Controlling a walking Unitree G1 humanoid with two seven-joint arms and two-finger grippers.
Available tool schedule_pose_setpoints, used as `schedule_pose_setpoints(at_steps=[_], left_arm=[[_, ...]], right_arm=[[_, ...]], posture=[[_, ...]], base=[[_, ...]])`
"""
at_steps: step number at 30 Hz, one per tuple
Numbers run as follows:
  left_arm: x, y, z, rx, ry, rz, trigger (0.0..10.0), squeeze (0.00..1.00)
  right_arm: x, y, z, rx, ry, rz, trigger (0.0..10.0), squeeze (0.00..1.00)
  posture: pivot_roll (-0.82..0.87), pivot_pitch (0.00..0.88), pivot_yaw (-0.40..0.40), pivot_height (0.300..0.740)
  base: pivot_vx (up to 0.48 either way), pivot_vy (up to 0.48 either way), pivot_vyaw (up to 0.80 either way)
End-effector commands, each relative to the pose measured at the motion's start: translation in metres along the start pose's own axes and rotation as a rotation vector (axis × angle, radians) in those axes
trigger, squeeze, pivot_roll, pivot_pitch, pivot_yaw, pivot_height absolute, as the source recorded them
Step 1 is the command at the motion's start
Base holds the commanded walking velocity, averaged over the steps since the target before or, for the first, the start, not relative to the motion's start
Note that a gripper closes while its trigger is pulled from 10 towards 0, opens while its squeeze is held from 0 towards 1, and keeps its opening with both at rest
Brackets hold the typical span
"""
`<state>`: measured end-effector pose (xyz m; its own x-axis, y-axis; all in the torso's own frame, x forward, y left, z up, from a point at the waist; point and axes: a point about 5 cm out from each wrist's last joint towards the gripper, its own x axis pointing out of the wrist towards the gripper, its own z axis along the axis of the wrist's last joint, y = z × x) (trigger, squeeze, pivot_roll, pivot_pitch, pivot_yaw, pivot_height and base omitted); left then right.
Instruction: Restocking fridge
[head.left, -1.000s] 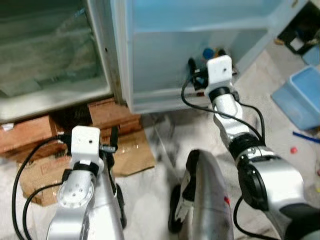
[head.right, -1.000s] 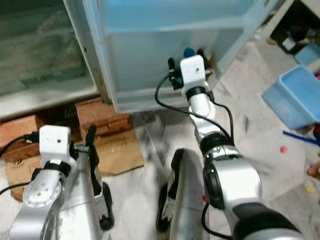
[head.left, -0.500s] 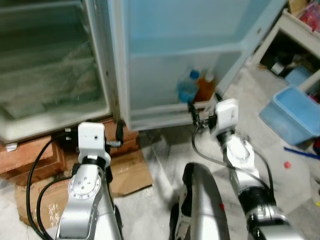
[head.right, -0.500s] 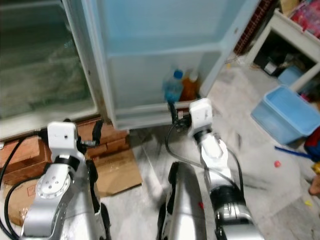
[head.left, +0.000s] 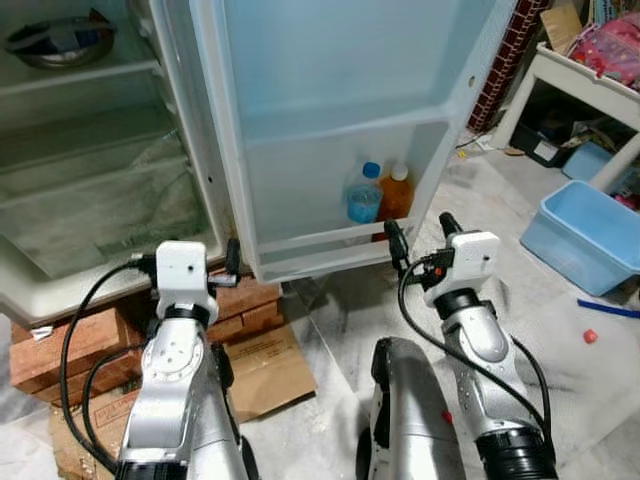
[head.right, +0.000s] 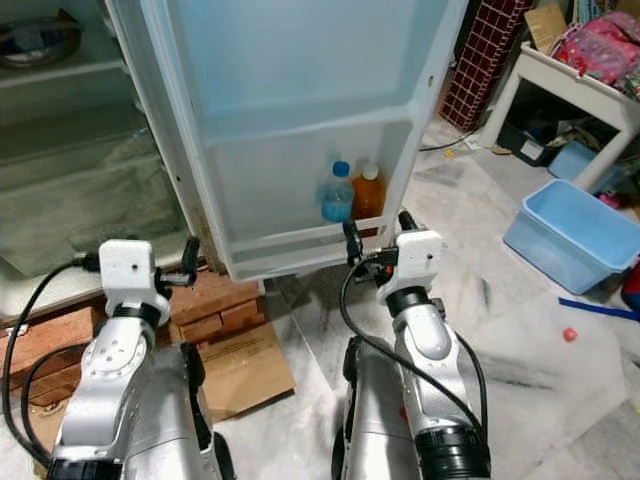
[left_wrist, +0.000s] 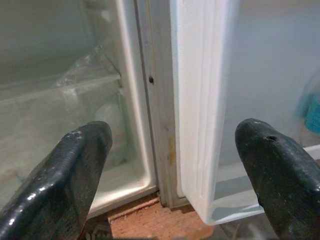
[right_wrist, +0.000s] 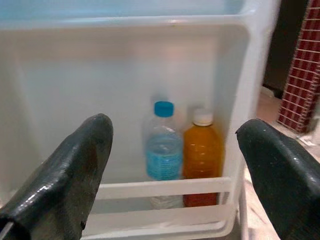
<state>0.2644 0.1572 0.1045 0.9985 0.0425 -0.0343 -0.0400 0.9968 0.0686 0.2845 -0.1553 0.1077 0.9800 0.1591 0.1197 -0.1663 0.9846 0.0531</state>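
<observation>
Fridge (head.left: 110, 150) stands open, door (head.left: 330, 100) swung wide toward the robot. Two bottles sit upright side by side in the bottom door shelf (right_wrist: 165, 187), touching or nearly so: water bottle (right_wrist: 164, 150) with blue cap, juice bottle (right_wrist: 202, 155) with white cap at its 3 o'clock. Both behind the shelf rail.

Right gripper (head.left: 420, 235) empty, fingers spread wide, just in front of the door shelf at roughly 5 o'clock from the bottles, pointing at them. Left gripper (head.left: 232, 262) also empty and spread, low by the door's hinge edge, aimed at the seam between cabinet and door. Cabinet shelves look mostly bare; a metal bowl (head.left: 50, 40) sits on the upper shelf at 10 o'clock.

Judgement: the two bottles look stocked; both claws free for a next item.

Risks from here:
- Right fingers are close to the rail. A forward push could knock the bottles together or tip one (the rail is low against their height).
- Any sideways swing of the right arm could catch the door edge and swing the door, rocking the bottles.
- Left gripper sits near the hinge gap; if the door closes, its fingers could be pinched.
- Cardboard (head.left: 265, 365) and bricks (head.left: 70, 340) lie under the fridge front, a tripping or slipping hazard when stepping.
- Blue tub (head.left: 585, 230) at 3 o'clock narrows the turning room on the right.
</observation>
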Motion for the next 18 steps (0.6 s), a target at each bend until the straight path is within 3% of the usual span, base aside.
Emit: schedule_pose_setpoints(at_steps=[1, 11, 14, 18], left_arm=[[-0.002, 0.006, -0.004, 0.011, 0.026, 0.057, 10.0, 0.00], [-0.006, 0.004, -0.008, 0.011, 0.035, 0.040, 10.0, 0.00], [-0.013, 0.008, -0.008, 0.005, 0.039, 0.040, 10.0, 0.00], [-0.033, 0.016, -0.012, 0.041, 0.074, 0.039, 10.0, 0.00]], right_arm=[[-0.001, -0.006, 0.000, 0.015, 0.006, -0.037, 10.0, 0.00], [-0.010, -0.009, -0.002, 0.038, 0.044, -0.079, 10.0, 0.00], [-0.015, -0.016, -0.001, 0.058, 0.062, -0.114, 10.0, 0.00], [-0.027, -0.024, -0.005, 0.049, 0.105, -0.143, 10.0, 0.00]], posture=[[0.03, 0.000, 0.007, 0.561], [0.02, 0.000, -0.007, 0.611], [0.02, 0.000, -0.009, 0.626], [0.02, 0.000, -0.007, 0.651]], base=[[0.000, 0.000, 0.00], [0.000, 0.000, 0.00], [0.000, 0.000, 0.00], [0.000, 0.000, 0.00]])
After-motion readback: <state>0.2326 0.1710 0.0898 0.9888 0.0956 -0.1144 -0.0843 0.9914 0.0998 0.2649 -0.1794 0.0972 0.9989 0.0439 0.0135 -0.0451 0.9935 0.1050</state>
